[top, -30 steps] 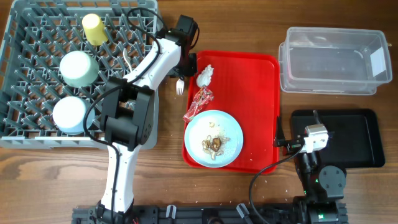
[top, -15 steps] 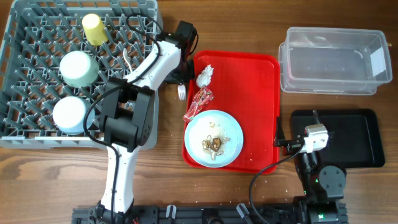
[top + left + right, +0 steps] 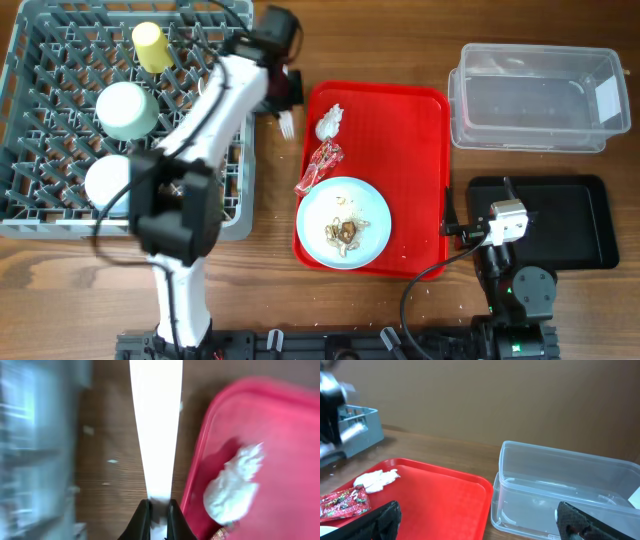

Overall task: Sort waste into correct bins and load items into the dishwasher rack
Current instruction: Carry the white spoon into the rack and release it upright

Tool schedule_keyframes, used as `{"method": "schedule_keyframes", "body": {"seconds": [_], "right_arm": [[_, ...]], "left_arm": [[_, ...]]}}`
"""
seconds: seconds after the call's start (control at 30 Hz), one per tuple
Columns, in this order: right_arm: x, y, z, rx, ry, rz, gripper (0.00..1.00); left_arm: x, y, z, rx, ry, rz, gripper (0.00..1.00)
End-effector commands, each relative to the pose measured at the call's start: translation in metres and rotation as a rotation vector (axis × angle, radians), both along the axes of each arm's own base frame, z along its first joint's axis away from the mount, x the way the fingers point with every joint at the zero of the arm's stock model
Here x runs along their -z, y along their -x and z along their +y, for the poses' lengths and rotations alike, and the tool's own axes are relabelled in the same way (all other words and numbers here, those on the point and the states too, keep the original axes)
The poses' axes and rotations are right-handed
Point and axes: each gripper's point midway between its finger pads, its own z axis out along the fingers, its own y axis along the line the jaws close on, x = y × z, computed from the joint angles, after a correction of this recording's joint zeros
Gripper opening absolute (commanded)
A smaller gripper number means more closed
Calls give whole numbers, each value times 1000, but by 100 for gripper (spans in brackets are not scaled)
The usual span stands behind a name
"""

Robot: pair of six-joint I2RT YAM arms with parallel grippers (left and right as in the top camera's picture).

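Observation:
My left gripper (image 3: 287, 103) is shut on the white plastic fork (image 3: 287, 126), held above the wood between the grey dishwasher rack (image 3: 60, 215) and the red tray. In the left wrist view the jaws (image 3: 156, 516) pinch the fork handle (image 3: 155, 425), with the white napkin (image 3: 232, 485) to the right. The yellow cup (image 3: 150, 45), mint-green bowl (image 3: 125, 108) and pale blue bowl (image 3: 110, 182) sit in the rack. The napkin (image 3: 330, 122), red wrapper (image 3: 320, 165) and the plate (image 3: 370, 205) with food scraps (image 3: 345, 230) lie on the tray. My right gripper (image 3: 480, 525) is open and empty.
The flat red serving tray (image 3: 420, 140) lies in the middle. The clear tub (image 3: 535, 95) stands at the back right, and the black tray (image 3: 575, 225) lies in front of it, beside my right arm (image 3: 500, 218). The tub also shows in the right wrist view (image 3: 570, 485).
My left arm has swung up and towards the rack's far corner, carrying the fork a little away from the tray edge. The right arm has not moved.

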Motion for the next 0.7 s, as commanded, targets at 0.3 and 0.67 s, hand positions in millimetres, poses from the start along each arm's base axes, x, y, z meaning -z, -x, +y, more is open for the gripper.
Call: {"method": "schedule_keyframes", "body": {"seconds": [0.3, 0.67], "right_arm": [[-2, 0, -3, 14, -12, -7, 100], [-2, 0, -3, 14, -12, -7, 100]], "left_arm": [[-77, -27, 127, 191, -123, -214, 14], [-88, -12, 117, 60, 71, -176, 88]]}}
